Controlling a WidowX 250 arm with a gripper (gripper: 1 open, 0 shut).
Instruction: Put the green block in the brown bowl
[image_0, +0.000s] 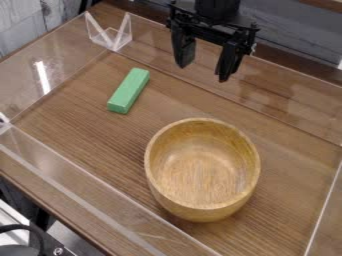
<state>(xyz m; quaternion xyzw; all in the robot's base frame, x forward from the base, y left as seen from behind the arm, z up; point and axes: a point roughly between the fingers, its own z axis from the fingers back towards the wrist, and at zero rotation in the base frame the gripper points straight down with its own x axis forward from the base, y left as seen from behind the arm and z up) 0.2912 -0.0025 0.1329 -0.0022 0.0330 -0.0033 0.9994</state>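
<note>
The green block (128, 90) lies flat on the wooden table, left of centre, its long side running diagonally. The brown bowl (202, 167) stands upright and empty nearer the front, right of centre. My gripper (202, 60) hangs above the table at the back, pointing down, with its black fingers (178, 52) spread apart and nothing between them. It is to the right of the block and behind the bowl, touching neither.
Clear acrylic walls (80, 190) fence the table on the left and front. A transparent triangular stand (110, 32) sits at the back left. A grey wall runs behind the table.
</note>
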